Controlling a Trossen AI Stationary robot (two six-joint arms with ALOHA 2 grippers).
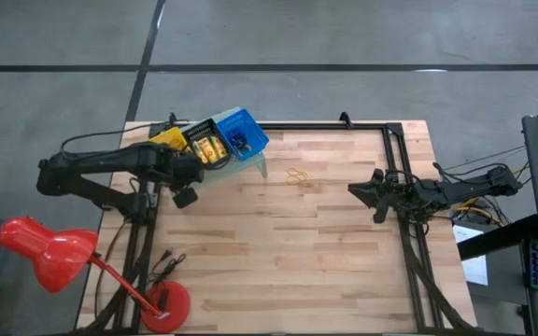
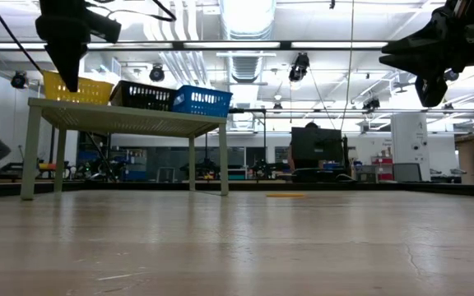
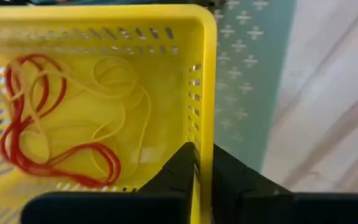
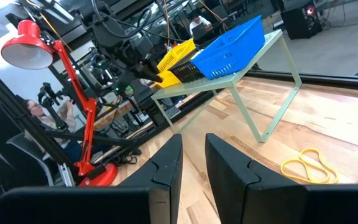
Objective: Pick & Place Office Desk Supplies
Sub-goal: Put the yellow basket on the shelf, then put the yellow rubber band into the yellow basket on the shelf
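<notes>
The yellow bin point(image 3: 104, 25) stands on the pale green riser point(image 3: 253, 62) at the table's far left, next to the black bin point(image 1: 204, 145) and the blue bin point(image 1: 243, 133). Red and yellow rubber bands point(image 3: 61, 130) lie on the yellow bin's floor. Yellow-gold pieces point(image 1: 216, 149) show in the black bin. Tan-orange rubber bands point(image 1: 297, 176) lie on the table mid-far, also in the right wrist view point(image 4: 308, 165). My left gripper point(image 3: 204, 168) is shut, pointing down at the yellow bin's wall point(image 3: 205, 112). My right gripper point(image 1: 353, 189) is partly open and empty, raised at the right. My left gripper points down at the yellow bin's side wall point(image 3: 204, 140), with one finger point(image 3: 179, 168) over the bin's inside and the other point(image 3: 232, 180) over the riser outside. I cannot tell whether the fingers touch the wall.
A red desk lamp point(image 1: 49, 250) with its round base point(image 1: 168, 303) stands at the table's near left. Black frame rails point(image 1: 395, 159) run along the far and right sides. A person point(image 4: 42, 112) sits beyond the table. Bare wood point(image 1: 278, 252) lies in the middle.
</notes>
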